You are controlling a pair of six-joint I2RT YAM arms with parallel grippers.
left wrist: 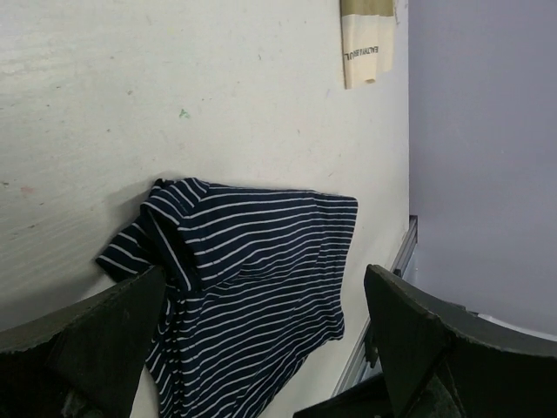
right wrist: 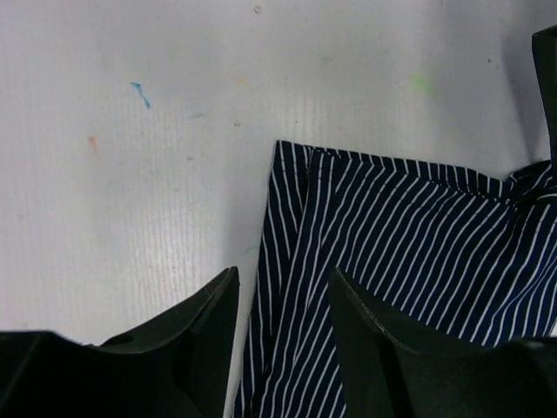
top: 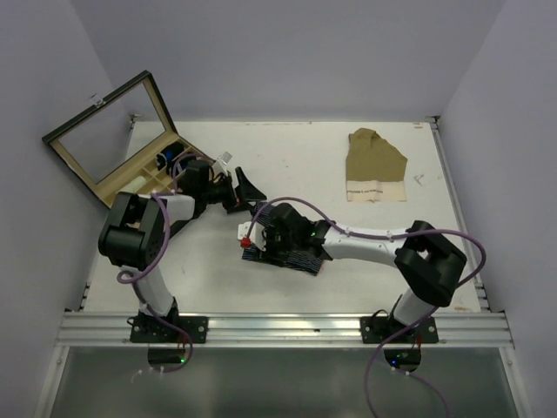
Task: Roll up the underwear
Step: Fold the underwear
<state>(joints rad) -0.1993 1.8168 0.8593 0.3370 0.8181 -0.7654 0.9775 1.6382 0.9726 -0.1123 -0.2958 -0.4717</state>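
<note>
— Two things could go wrong for us from here. We have the right gripper [right wrist: 283,292] low over the striped navy underwear [right wrist: 400,261], its fingers parted partway with nothing pinched between them. If we close on only the top layer at that folded edge, we think the roll starts crooked or the layers slide apart.
— And the left gripper [left wrist: 265,283]?
— We hold it spread wide and empty, hovering near the garment's far-left side. If it comes in late, we judge the cloth may drag across the table [top: 305,165] instead of rolling.
— Where does the underwear lie?
— Mid-table between our two arms, well apart from the tan garment [top: 376,165] at the far right and the glass-lidded box [top: 104,144] at the far left.
— What can't we make out?
— From above, our right wrist covers most of the cloth, so we cannot tell how much of it is folded. One corner looks bunched in the left wrist view. Both wrist views cut off the near edge, and we cannot tell whether the right fingertips touch fabric.
</note>
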